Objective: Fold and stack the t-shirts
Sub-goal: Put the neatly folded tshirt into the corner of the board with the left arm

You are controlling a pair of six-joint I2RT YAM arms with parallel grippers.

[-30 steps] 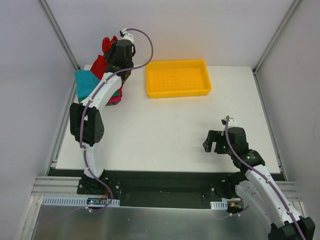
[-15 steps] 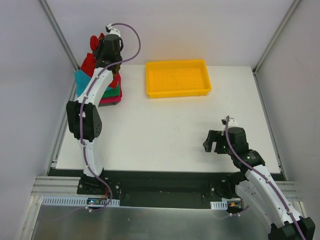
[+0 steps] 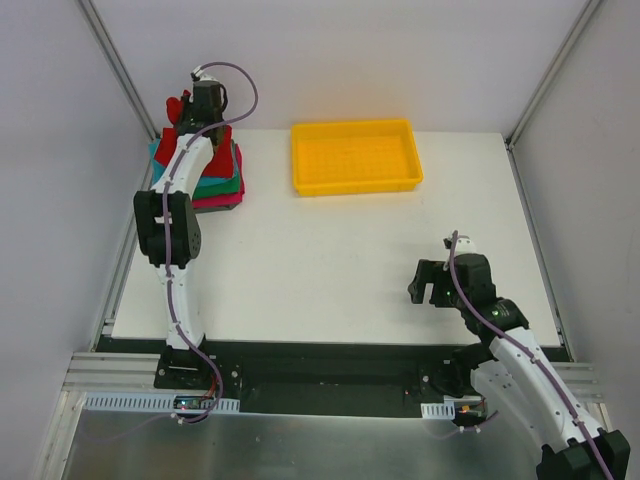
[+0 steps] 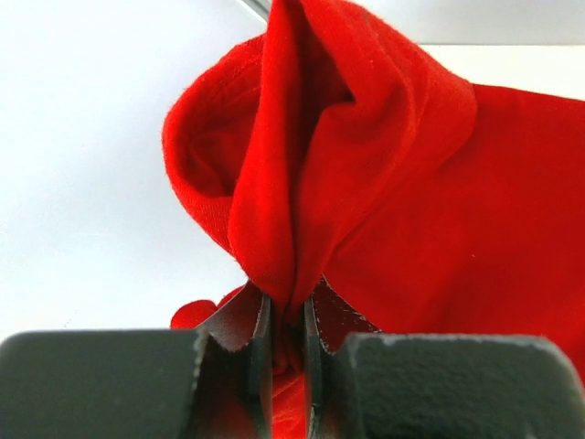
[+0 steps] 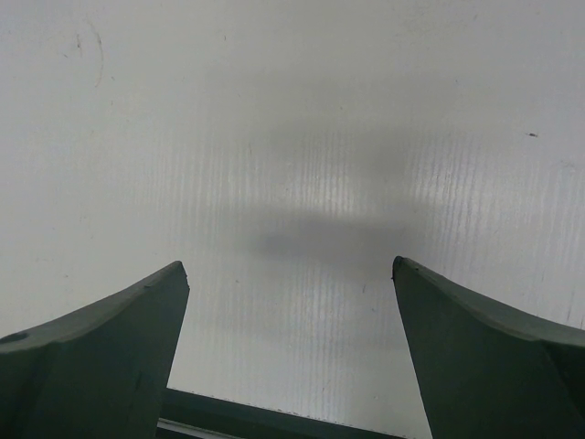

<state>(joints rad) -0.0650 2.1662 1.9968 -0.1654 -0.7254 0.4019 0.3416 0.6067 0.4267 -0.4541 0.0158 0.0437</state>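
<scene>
I've got the left gripper (image 4: pixel 285 315) clamped on a bunched fold of the limp, light red t-shirt (image 4: pixel 393 183) over the far-left stack (image 3: pixel 225 185), right gripper (image 5: pixel 288 265) wide open and empty; I'd regrip at the shoulders.

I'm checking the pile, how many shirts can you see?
4: red shirt in the jaws of the left gripper; teal shirt, green shirt, pink shirt stacked far left on the table. More may hide beneath.

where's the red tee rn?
Top view: far-left corner of the table, where the red t-shirt hangs bunched from the left gripper, jaws shut on it, over the folded stack, left of the yellow tray.
</scene>
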